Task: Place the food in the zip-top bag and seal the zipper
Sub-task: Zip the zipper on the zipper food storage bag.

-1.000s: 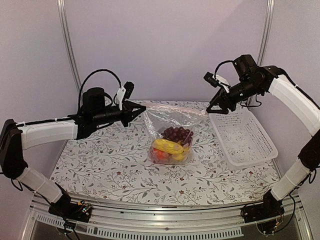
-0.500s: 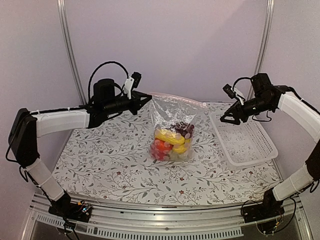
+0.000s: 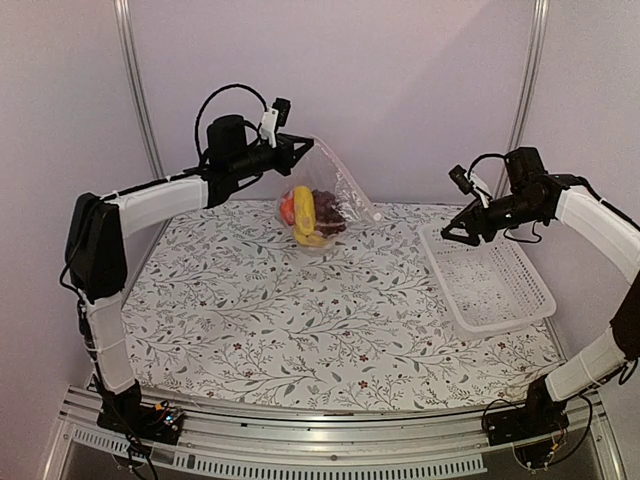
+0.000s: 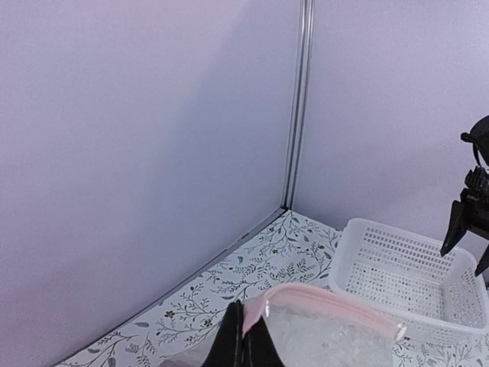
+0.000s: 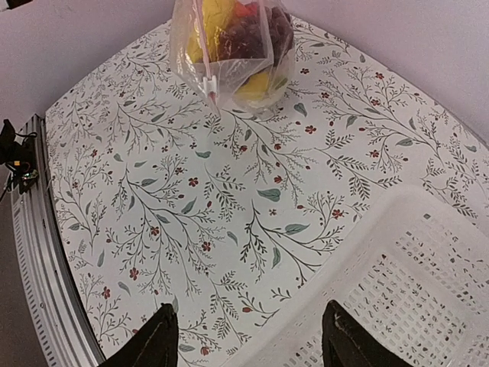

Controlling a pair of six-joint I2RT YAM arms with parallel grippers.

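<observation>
Clear plastic hangs high now: the bag (image 3: 342, 188), food (image 3: 308, 215) bunched inside, has been lifted and swung toward the back of the table (image 3: 300, 320), with the left pincer (image 3: 297, 150) clamped on its top corner. The right pincer (image 3: 450, 233) has let go and is spread wide above the basket (image 3: 495, 285). Sealing looks finished.

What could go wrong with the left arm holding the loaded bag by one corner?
1. The left gripper pinches only one corner of the zip-top bag; the weight of the food could pull it out of the pinch.
2. The bag hangs tilted with its zipper sloping down. I cannot tell whether it is fully sealed, so pieces could spill.
3. The right gripper is open by the basket, not supporting the bag.
</observation>
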